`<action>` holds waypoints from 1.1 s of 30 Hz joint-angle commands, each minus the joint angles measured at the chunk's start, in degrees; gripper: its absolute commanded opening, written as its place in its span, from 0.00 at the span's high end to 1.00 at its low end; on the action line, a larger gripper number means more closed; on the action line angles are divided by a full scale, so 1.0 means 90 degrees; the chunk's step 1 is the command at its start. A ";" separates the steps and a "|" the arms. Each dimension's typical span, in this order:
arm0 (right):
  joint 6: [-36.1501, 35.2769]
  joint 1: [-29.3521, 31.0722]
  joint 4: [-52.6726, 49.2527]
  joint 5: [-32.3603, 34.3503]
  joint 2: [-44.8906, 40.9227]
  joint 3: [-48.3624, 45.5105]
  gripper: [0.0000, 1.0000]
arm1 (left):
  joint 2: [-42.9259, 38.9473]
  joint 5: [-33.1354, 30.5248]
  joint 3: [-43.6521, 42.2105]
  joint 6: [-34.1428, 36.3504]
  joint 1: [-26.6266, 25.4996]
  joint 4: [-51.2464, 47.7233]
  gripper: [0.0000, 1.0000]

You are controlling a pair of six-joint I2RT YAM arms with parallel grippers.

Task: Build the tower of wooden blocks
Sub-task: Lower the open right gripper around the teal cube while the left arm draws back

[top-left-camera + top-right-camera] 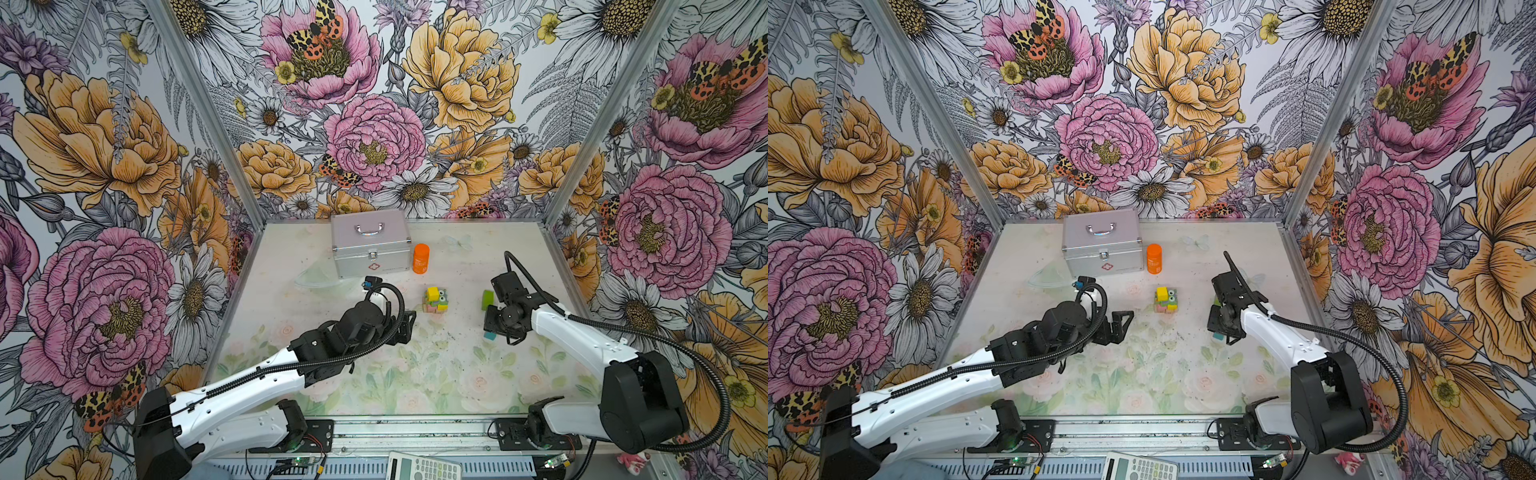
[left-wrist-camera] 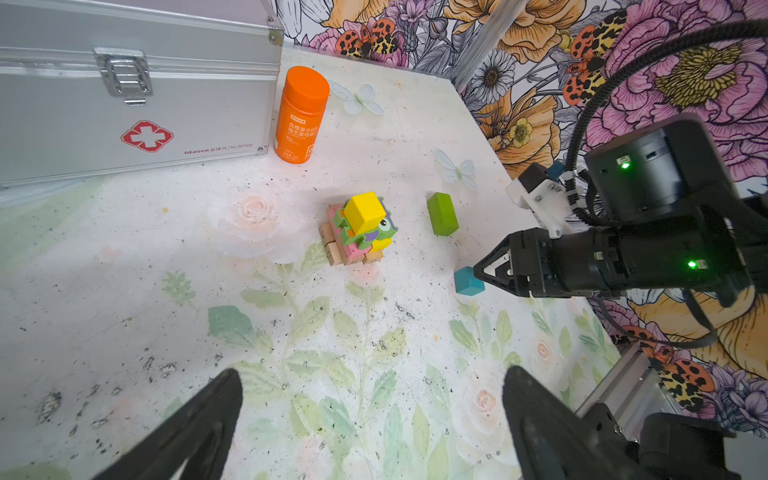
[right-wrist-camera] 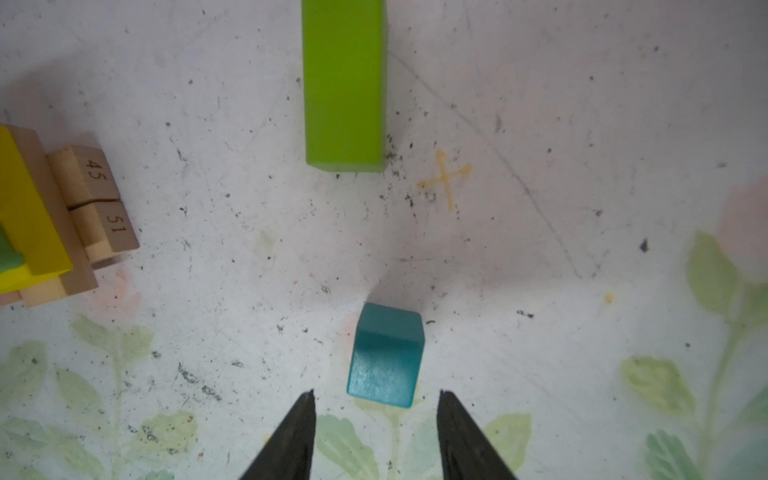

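Floral wallpaper closes three sides of a pale, flower-printed worktop [image 1: 415,374] flecked with dark specks. At the back stands a silver case [image 1: 368,243], with an orange bottle [image 1: 421,258] just beside it. Left of the tower, the left tool [image 2: 374,372] hovers with its jaws spread wide and nothing in them. The tower [image 1: 435,300] sits mid-worktop in front of the bottle: tan planks, a pink one, an owl-faced piece and a yellow cube on top. A green bar [image 2: 442,214] lies loose between the tower and the right arm.

The right tool [image 3: 376,392] is partly open, its tips either side of the near edge of the teal cube [image 3: 384,357], gripping nothing. Picking up that cube looks like the step in hand. Next it likely needs to advance, close squarely on the flat sides and lift.

Both top views hide most of the cube behind the right arm. The right wrist view crops the bar and shows only the tower's corner. The tips are not touching the cube.
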 commanded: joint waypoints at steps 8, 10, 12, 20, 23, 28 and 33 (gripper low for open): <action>0.0090 -0.0054 -0.0035 0.0021 -0.0225 -0.0097 0.49 | -0.0088 0.0052 -0.0120 -0.0012 0.0051 0.0132 0.01; 0.0046 -0.0051 -0.0049 0.0024 -0.0313 -0.0016 0.49 | -0.0094 0.0043 -0.0129 -0.0007 0.0046 0.0132 0.01; -0.0007 -0.0078 -0.0108 0.0082 -0.0402 0.0132 0.47 | -0.0094 0.0033 -0.0129 0.0009 0.0054 0.0137 0.01; -0.0106 -0.0380 -0.0292 0.0057 -0.0274 0.0322 0.37 | -0.0065 0.0243 -0.0327 0.0051 0.0311 0.0392 0.01; -0.0113 -0.0554 -0.0298 -0.0071 -0.0422 0.0140 0.30 | -0.0026 0.0383 -0.0396 0.0064 0.0460 0.0464 0.01; -0.0221 -0.0854 -0.0337 -0.0423 -0.0767 -0.0151 0.28 | -0.0026 0.0498 -0.0646 0.0135 0.0646 0.0792 0.01; -0.0179 -0.1003 -0.0367 -0.0663 -0.0723 -0.0178 0.25 | 0.0090 0.0991 -0.0915 0.0206 0.1088 0.1163 0.01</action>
